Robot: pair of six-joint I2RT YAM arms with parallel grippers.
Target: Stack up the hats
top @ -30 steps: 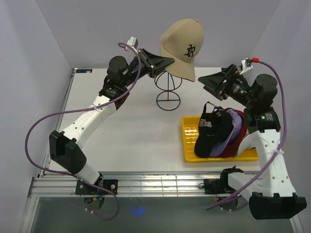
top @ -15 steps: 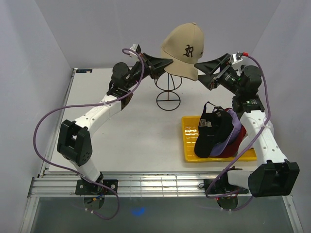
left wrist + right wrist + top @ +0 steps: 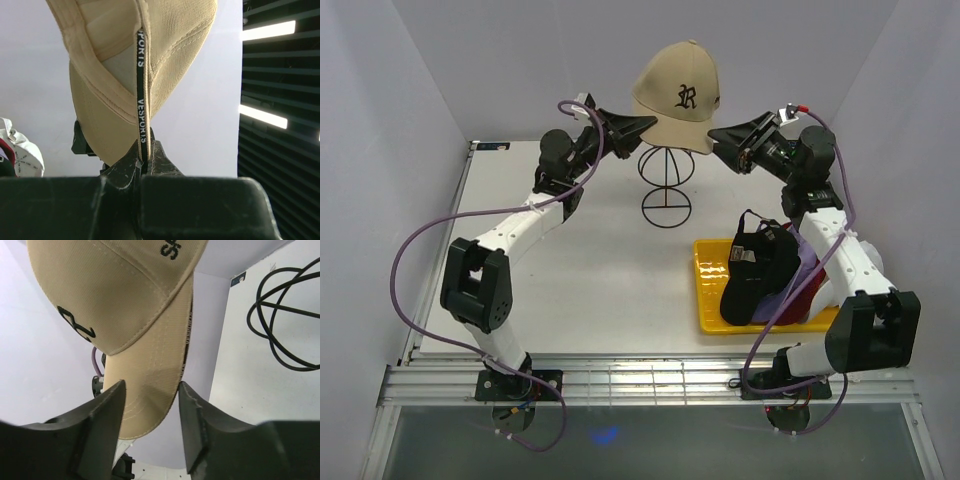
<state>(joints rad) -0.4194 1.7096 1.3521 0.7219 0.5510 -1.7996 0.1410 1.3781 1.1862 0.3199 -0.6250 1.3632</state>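
Since a second ago, the tan cap (image 3: 675,95) has been brought down and to the left, and the black wire stand (image 3: 663,185) is still uncovered beneath it. The right gripper (image 3: 151,387) has been brought in to the brim. The cap is held in the air just above the stand's top. Its brim's edge is pinched by the left gripper (image 3: 141,152), whose fingers are pressed together on a black printed tape at the seam. The right gripper's jaws are spread apart with the brim seen between them; no pinch is shown there.

Stacking is judged partly done. A black cap (image 3: 760,268) is piled over a lavender cap (image 3: 802,265) in the yellow tray (image 3: 710,285), and anything beneath is largely hidden. The tan cap appears still to be added. It is made of finely ribbed fabric, with a dark embroidered monogram on the front, and it hangs tilted.
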